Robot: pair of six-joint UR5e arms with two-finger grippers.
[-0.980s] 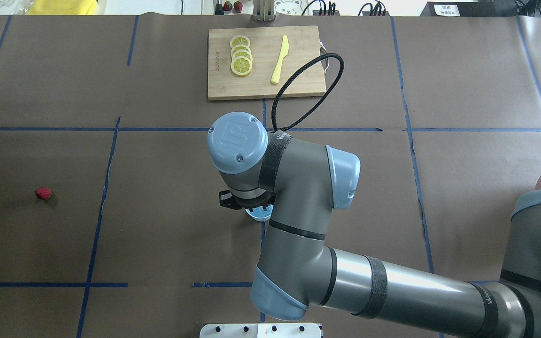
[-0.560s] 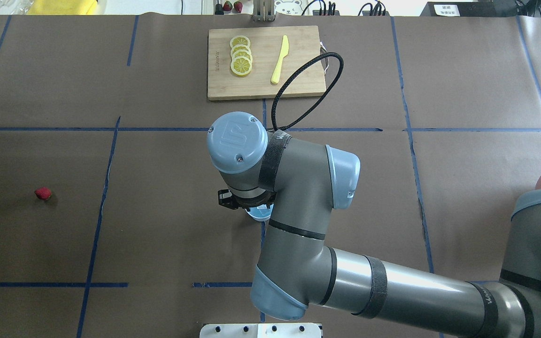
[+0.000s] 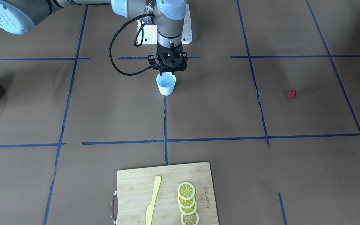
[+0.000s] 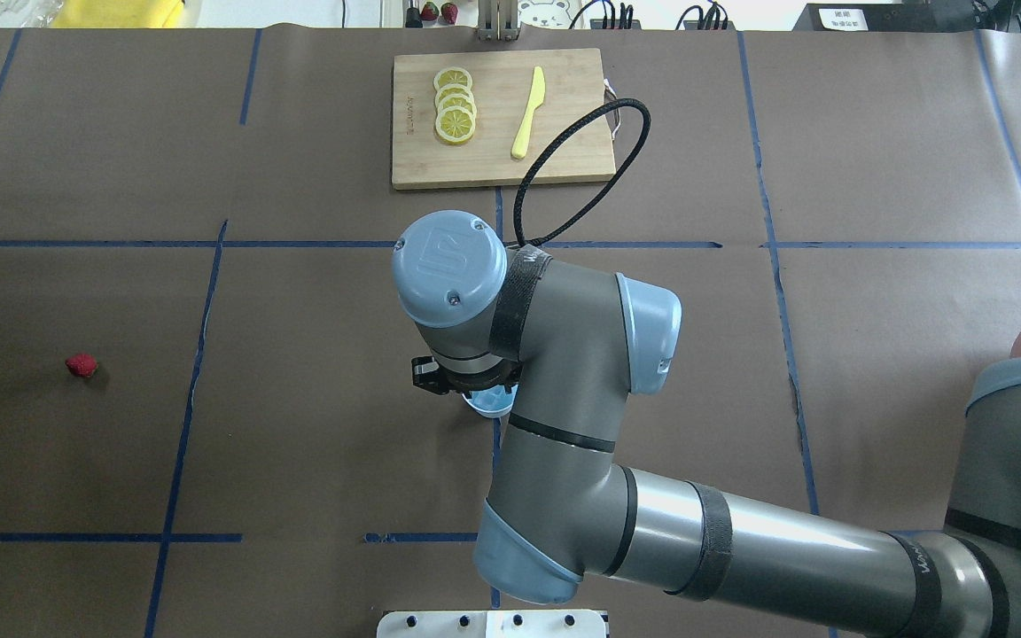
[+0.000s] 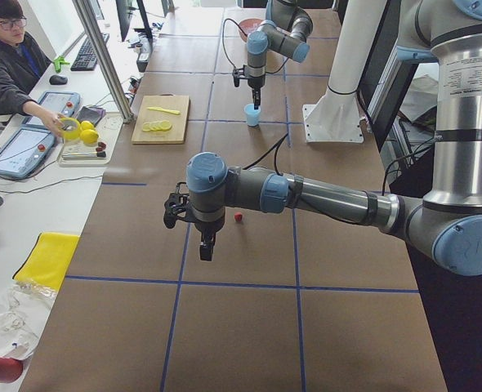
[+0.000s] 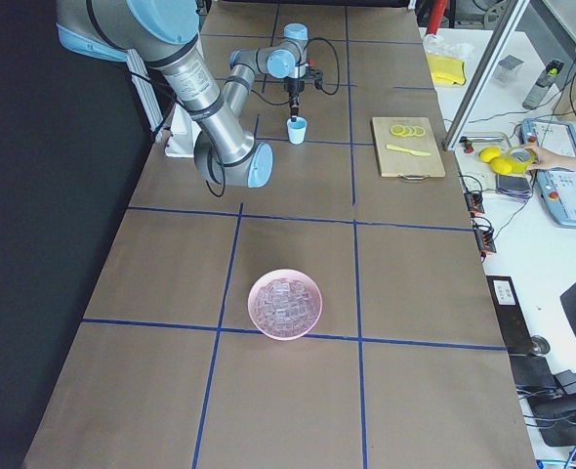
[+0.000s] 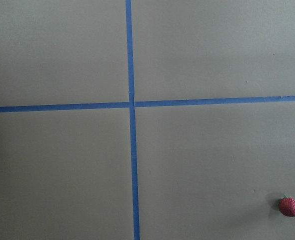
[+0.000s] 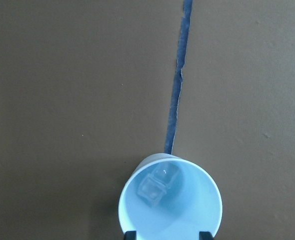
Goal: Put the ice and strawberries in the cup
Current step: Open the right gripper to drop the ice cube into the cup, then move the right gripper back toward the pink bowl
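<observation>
Ice step, near its end by my read. Small red strawberry (image 4: 81,364) lies near the bench's left edge; left gripper (image 5: 206,251) hangs near it, empty, though whether open or closed I cannot tell. Mid-bench, small white cup (image 3: 166,90), pale blue inside, holds clear ice cubes (image 8: 155,187); right gripper (image 3: 167,72) hovers over its mouth, released, empty. Pinkish round bowl (image 6: 253,305) of ice at right edge. Next: fine pinch on the strawberry. Brown paper cover (image 4: 315,443), blue tape grid (image 4: 76,243), bamboo board (image 4: 413,159) at far edge.
</observation>
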